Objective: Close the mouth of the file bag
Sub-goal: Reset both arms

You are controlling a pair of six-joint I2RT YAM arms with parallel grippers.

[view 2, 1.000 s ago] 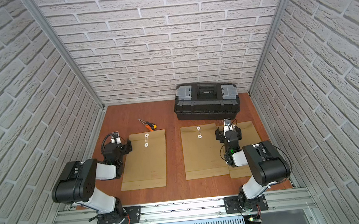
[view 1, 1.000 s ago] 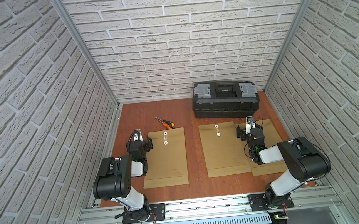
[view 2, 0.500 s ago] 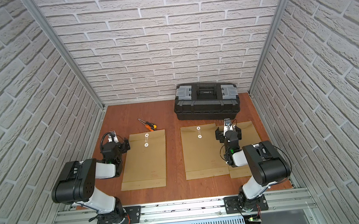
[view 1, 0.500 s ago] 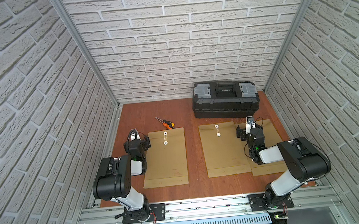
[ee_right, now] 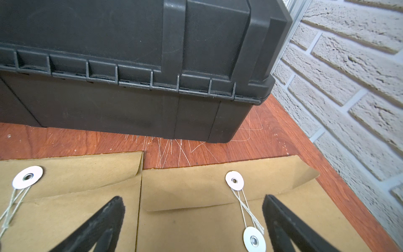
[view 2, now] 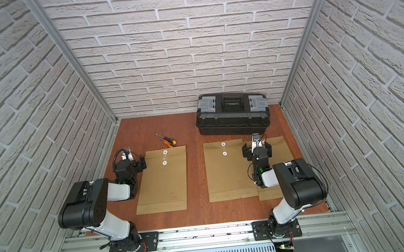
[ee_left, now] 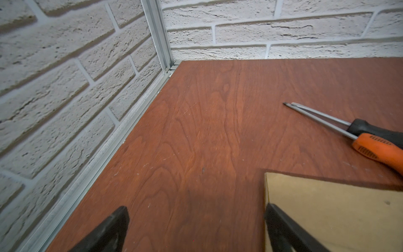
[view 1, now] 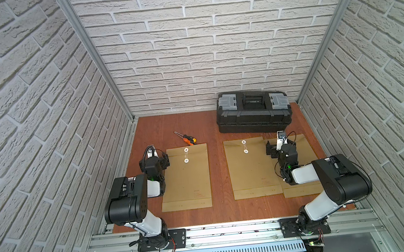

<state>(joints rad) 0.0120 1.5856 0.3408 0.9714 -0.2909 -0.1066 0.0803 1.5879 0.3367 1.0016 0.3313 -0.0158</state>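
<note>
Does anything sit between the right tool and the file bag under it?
Nothing visible does. The open right tool hangs directly over the file bag, its string clasp showing between the fingers. The black toolbox stands beyond the bag's top edge, out of the path.

Matt paper, scratched wood, moulded plastic.
Matt, faintly fibrous brown kraft-paper file bags (ee_right: pixel 192 196) with white paper discs (ee_right: pixel 234 180) around shiny metal eyelets; reddish wood-grain tabletop (ee_left: pixel 196 131), smooth, satin, finely scratched near the black ribbed matt plastic toolbox (ee_right: pixel 130 43); rough white brick-textured walls (ee_left: pixel 65 87); brushed aluminium frame rail (ee_left: pixel 102 160); orange and black screwdriver handles (ee_left: pixel 370 144) on bare steel shafts.
</note>
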